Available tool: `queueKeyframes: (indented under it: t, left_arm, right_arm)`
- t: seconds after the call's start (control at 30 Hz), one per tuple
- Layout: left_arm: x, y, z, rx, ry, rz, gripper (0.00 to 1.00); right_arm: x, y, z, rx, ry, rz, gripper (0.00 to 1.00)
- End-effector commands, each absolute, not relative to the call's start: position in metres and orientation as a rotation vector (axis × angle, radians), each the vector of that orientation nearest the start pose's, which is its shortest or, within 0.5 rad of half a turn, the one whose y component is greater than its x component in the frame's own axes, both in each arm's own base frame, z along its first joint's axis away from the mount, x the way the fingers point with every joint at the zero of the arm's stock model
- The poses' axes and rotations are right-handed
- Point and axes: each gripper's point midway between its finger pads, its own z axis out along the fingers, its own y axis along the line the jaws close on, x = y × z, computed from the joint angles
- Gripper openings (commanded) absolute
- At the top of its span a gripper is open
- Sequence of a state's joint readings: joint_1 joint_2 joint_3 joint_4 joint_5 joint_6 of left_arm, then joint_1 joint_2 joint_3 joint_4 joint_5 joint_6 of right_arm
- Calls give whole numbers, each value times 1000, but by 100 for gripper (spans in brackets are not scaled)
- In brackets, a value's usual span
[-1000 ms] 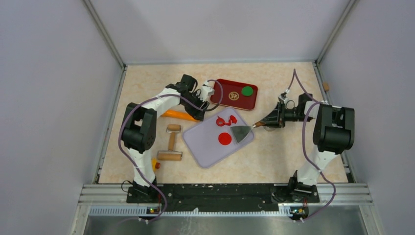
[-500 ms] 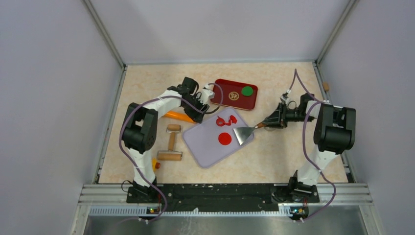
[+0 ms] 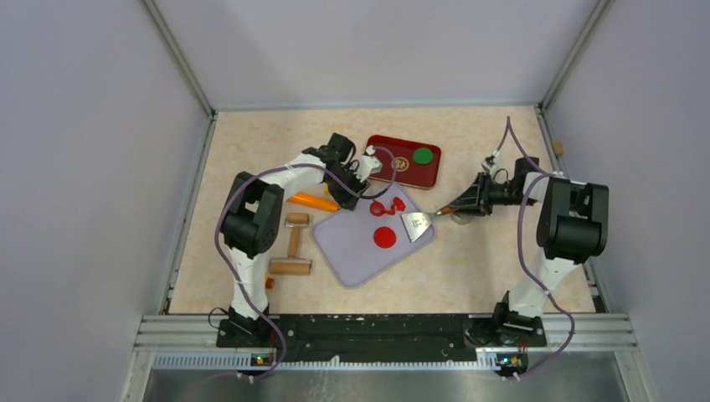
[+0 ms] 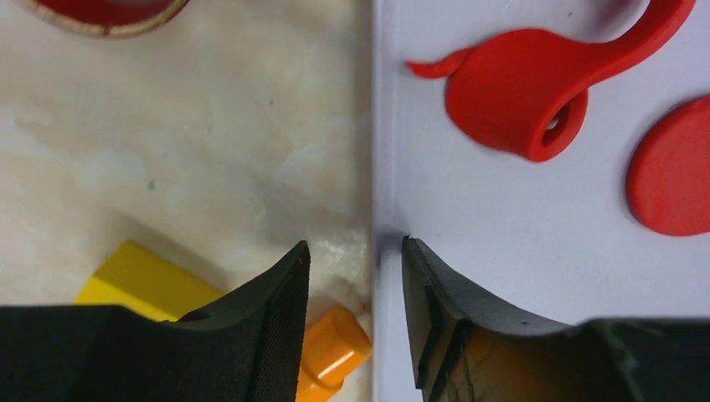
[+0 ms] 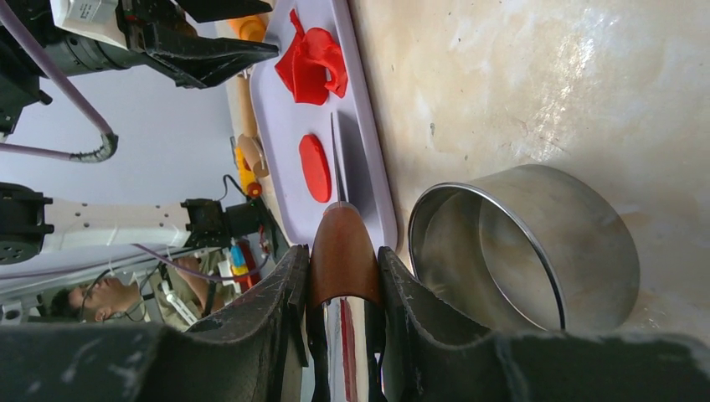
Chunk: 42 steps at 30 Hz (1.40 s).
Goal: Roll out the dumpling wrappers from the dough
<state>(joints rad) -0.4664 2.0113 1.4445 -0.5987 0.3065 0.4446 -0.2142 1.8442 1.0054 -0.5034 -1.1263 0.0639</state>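
My left gripper (image 4: 356, 255) hangs, jaws apart, astride the edge of the lilac board (image 4: 502, 251); curled red dough (image 3: 387, 205) lies near it, the round dumpling wrapper (image 3: 384, 237) mid-board. My right gripper (image 5: 342, 255) is clamped on the scraper (image 3: 416, 224) by its handle, blade over the board's right corner.

One red wrapper (image 3: 384, 237), one green disc (image 3: 423, 155), one lilac board (image 3: 352, 251), one tray (image 3: 431, 174), one scraper (image 3: 415, 224)

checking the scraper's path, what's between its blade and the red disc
nothing, only bare lilac board lies between the scraper and the red disc, clearest in the top view
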Motion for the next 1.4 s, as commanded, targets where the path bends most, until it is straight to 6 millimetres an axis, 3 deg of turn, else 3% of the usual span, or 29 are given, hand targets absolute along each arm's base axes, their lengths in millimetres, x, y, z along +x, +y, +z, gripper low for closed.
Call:
queueKeyframes:
  t: [0.0, 0.47, 1.37]
  left_arm:
    - [378, -243, 28, 1311, 2368, -397, 43]
    - [376, -245, 23, 1321, 2383, -363, 0]
    - [377, -245, 23, 1311, 2388, -354, 0]
  right_arm:
    - [321, 91, 73, 155, 2420, 1514, 0]
    - [321, 91, 48, 179, 2542, 1407, 0]
    - [317, 106, 8, 113, 2651, 1392, 0]
